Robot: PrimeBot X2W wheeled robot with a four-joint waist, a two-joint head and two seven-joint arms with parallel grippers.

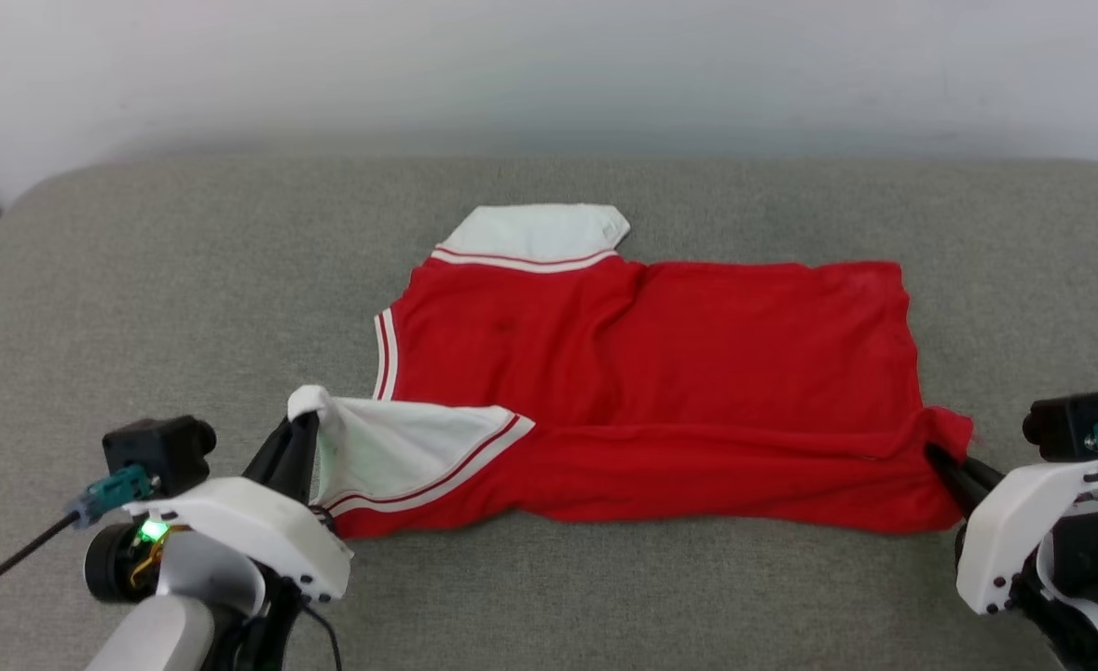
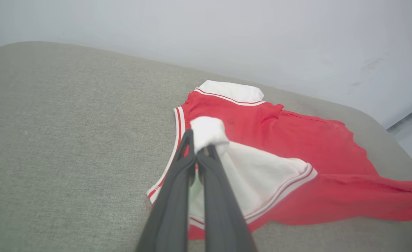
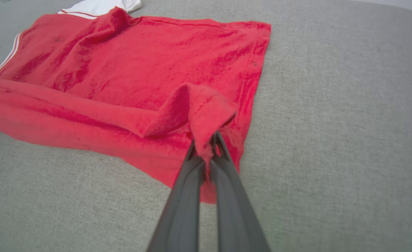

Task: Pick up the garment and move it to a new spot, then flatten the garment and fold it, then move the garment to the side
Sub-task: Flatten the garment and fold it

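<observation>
The garment (image 1: pixel 679 373), a bright red jersey with white sleeves and striped trim, lies spread on the grey cushion, its plain red side up; no number print shows. My left gripper (image 1: pixel 302 429) is shut on the near white sleeve (image 2: pixel 255 175), holding its tip (image 2: pixel 207 131) lifted and folded over the body. My right gripper (image 1: pixel 936 457) is shut on the near hem corner (image 3: pixel 206 112), raised off the cushion. The near edge of the garment (image 3: pixel 69 112) runs taut between the two grips. The far white sleeve (image 1: pixel 535 231) lies flat at the back.
The grey cushion (image 1: pixel 185 280) stretches wide on every side of the garment, with a rounded far-left corner. A pale wall (image 1: pixel 549 65) rises behind it. A black cable (image 1: pixel 8 559) trails from my left wrist at the lower left.
</observation>
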